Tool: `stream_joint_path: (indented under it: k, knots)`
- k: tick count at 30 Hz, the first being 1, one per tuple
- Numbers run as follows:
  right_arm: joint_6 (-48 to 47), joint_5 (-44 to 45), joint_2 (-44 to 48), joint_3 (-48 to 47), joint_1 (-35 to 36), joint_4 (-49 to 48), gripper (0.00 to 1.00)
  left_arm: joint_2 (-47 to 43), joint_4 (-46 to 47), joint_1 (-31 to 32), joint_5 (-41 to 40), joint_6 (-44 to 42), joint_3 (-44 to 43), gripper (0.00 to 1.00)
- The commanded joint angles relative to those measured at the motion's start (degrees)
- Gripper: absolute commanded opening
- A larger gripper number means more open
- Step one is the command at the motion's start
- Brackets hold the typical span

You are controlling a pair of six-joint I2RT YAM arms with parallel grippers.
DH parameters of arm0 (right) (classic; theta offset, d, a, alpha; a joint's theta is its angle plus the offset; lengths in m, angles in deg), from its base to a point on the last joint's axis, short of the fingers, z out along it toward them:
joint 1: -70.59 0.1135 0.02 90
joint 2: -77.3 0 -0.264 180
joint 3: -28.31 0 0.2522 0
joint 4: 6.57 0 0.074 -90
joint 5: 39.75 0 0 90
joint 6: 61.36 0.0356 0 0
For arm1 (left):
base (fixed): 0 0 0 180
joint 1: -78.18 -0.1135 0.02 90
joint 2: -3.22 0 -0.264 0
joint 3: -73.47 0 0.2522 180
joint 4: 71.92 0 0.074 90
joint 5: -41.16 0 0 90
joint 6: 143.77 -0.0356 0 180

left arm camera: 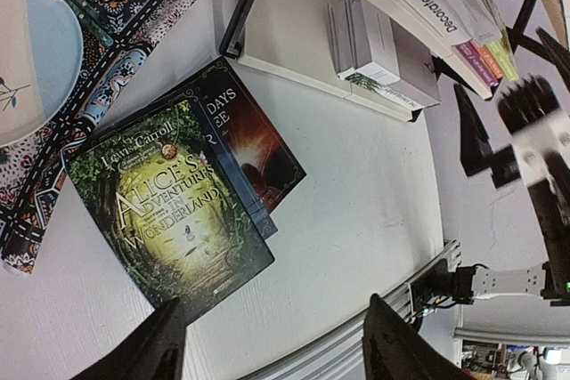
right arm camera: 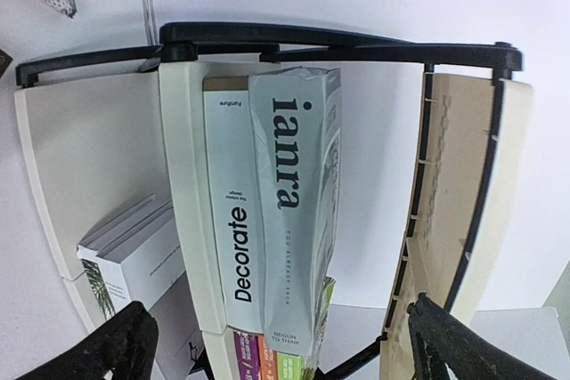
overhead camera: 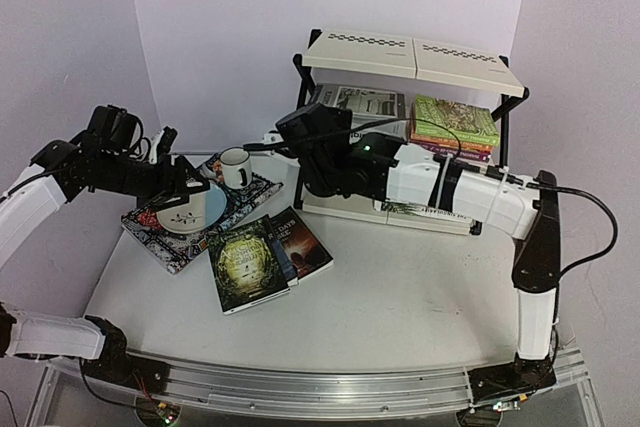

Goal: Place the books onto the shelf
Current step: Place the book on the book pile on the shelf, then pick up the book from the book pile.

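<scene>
- Left tool (left arm camera: 274, 309): fingers apart, nothing between them. It hovers over the tabletop (left arm camera: 374, 202) by the near edge of the Alice book (left arm camera: 174, 211).
- Alice book lies flat, cover up, at 9 o'clock of the tabletop centre. Its fore-edge overlaps a dark novel (left arm camera: 258, 144) at its 2 o'clock.
- Right tool (right arm camera: 278, 309): fingers wide apart, clamped on nothing, pointed at the middle tier.
- Shelf (overhead camera: 410, 55) stands at 1 o'clock on the tabletop.
- Middle tier, 9 o'clock end: ianra book (right arm camera: 294, 202) lies flat on the Decorate book (right arm camera: 236, 238).
- Middle tier, 3 o'clock end: green-topped stack (overhead camera: 455, 119).
- Bottom tier: white book (right arm camera: 134, 251), lying flat.
- Placemat (overhead camera: 160, 242) at 10 o'clock carries a plate (left arm camera: 31, 60) and a mug (overhead camera: 235, 167).
</scene>
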Motion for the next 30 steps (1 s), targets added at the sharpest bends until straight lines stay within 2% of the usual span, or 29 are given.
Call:
stream_joint_path:
  k: [1,5,7,13,18,22,30]
  knots:
    - [10.64,0.67,6.09,3.15,3.85,5.06,0.98,-2.84,3.11,-0.23,-2.06,3.04,4.17,0.76]
    - [25.84,-4.93,8.53,5.35,6.18,12.96,0.98,-4.41,4.5,-0.24,-3.02,5.04,8.54,0.84]
    - [33.24,-11.78,10.97,9.16,6.42,14.12,0.98,-5.64,5.87,-0.24,-3.67,6.24,10.81,0.86]
    - [45.32,-23.34,17.19,24.33,6.43,7.99,0.98,-9.27,13.01,-0.24,-3.08,11.62,20.27,0.88]
    - [54.55,-30.78,17.69,30.55,6.43,5.66,0.98,-9.43,19.33,-0.24,-1.4,14.97,27.52,0.86]
    - [63.67,-36.14,18.38,36.69,6.43,-0.11,0.98,-9.03,24.64,-0.24,-1.58,16.65,32.8,0.84]
    - [76.45,-42.4,19.15,44.37,6.43,-8.47,0.98,-5.35,37.6,-0.24,1.0,19.62,39.82,0.83]
